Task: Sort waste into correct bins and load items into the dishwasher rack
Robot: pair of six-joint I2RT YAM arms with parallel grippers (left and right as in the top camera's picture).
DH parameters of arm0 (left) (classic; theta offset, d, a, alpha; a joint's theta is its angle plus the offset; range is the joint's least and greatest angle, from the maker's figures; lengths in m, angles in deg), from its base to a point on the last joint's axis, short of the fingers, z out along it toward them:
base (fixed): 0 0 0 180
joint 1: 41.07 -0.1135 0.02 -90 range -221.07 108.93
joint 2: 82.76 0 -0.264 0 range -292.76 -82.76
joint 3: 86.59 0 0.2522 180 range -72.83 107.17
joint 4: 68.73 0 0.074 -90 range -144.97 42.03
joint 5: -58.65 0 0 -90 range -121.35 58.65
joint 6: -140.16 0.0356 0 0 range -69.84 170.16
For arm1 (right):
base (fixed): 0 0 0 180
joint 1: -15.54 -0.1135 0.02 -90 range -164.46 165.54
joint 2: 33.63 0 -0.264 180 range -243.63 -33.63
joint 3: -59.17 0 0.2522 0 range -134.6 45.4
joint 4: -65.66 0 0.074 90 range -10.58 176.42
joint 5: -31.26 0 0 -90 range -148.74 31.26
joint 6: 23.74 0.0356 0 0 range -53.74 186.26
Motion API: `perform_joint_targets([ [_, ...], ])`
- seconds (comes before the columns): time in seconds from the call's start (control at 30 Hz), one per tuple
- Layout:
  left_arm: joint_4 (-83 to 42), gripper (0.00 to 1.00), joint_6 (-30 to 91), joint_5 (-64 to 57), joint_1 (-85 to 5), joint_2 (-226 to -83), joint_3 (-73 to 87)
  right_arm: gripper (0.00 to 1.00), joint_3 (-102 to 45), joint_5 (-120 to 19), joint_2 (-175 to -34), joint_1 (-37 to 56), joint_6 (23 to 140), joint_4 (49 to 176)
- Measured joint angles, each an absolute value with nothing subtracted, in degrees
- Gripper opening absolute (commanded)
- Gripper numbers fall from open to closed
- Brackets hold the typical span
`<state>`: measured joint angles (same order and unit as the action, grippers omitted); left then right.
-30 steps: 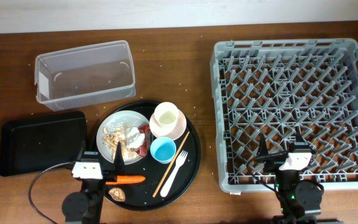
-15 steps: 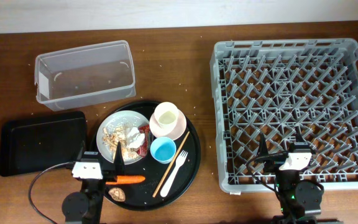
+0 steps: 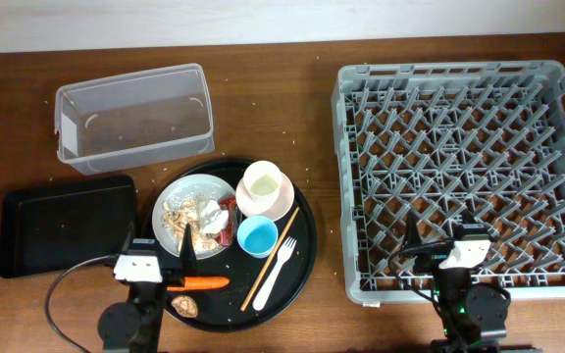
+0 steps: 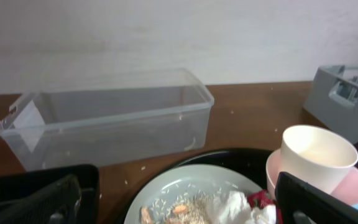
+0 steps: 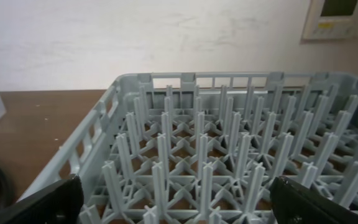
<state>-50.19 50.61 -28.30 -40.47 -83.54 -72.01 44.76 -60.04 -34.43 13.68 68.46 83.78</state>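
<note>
A white plate with crumpled tissue, red wrapper and food scraps sits on a round black tray. On that tray too are a cream cup in a pink bowl, a blue cup, a fork, a chopstick, a carrot and a brown lump. My left gripper is open and empty over the plate's near edge. My right gripper is open and empty over the near edge of the grey rack.
The clear tub stands empty at the back left. The black rectangular tray lies left of the round tray. Rice grains are scattered on the brown table. A wall is behind.
</note>
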Motion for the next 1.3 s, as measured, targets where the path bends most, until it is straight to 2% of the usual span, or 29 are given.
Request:
perform_joint_targets([
  [0.2,-38.3,0.99,50.59,-28.28,-40.47,-84.68,-66.0,0.98,38.84,-58.6,-34.84,13.68,70.76,93.83],
  [0.43,-24.97,0.99,50.59,-28.08,-40.47,-97.14,-51.77,0.99,21.05,-58.01,-45.16,13.68,71.06,111.62],
  [0.7,-4.27,0.99,50.61,-23.88,-40.47,-128.15,-27.58,0.98,-3.78,-56.81,-71.96,13.68,71.04,135.69],
  [0.87,6.62,0.99,50.59,-18.59,-40.47,-147.69,-14.99,0.99,-13.64,-55.41,-85.31,13.65,71.04,142.77],
  [1.0,7.29,0.99,50.59,-14.75,-40.47,-157.39,-12.56,0.98,-14.82,-55.41,-91.5,13.65,71.06,145.52],
  [1.07,7.4,0.95,50.59,-13.65,-40.47,-161.2,-12.54,0.98,-14.82,-55.41,-93.64,13.65,71.06,146.2],
  [1.1,7.36,0.8,50.59,-13.28,-40.47,-162.86,-12.54,0.98,-14.82,-55.41,-94.47,13.65,71.06,146.4],
  [1.13,7.14,0.72,50.65,-13.06,-40.47,-164.35,-12.54,0.98,-14.82,-55.41,-95.17,13.65,71.06,146.48],
  [1.3,4.85,0.68,50.59,-12.39,-40.47,-170.01,-12.52,0.98,-14.82,-55.41,-96.48,13.65,71.08,146.53],
])
